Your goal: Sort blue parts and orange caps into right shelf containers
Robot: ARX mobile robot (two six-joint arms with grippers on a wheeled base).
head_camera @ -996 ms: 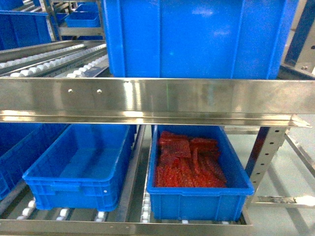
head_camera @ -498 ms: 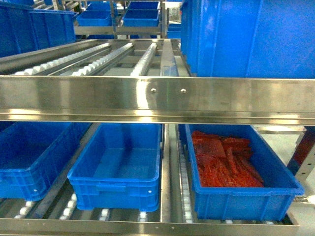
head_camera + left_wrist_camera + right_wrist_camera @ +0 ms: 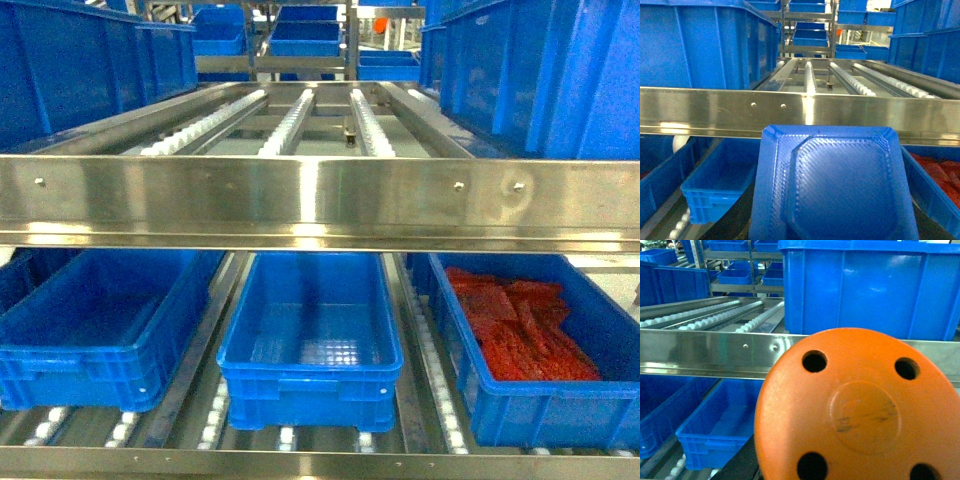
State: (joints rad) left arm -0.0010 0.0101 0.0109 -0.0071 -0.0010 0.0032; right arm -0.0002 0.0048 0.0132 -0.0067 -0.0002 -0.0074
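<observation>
A blue part [image 3: 835, 185], a textured moulded piece with an octagonal raised centre, fills the bottom of the left wrist view right before the camera; my left gripper is hidden behind it, holding it. An orange cap [image 3: 860, 410], round with several holes, fills the right wrist view the same way, held by my hidden right gripper. Both hang in front of the shelf rail. On the lower shelf level stand blue containers: an empty middle one [image 3: 310, 340], a left one [image 3: 100, 330] and a right one [image 3: 540, 410] with red-orange pieces [image 3: 520, 330]. Neither gripper shows in the head view.
A wide steel rail [image 3: 320, 200] crosses in front of the shelf between the two levels. The upper level has bare roller tracks [image 3: 300, 120] in the middle, a tall blue crate at left [image 3: 80, 60] and another at right [image 3: 540, 70]. More shelving stands behind.
The whole shelf has slid to the right in the head view: the crate of red-orange pieces went from the centre to the right edge, and another blue crate came in at the left.
</observation>
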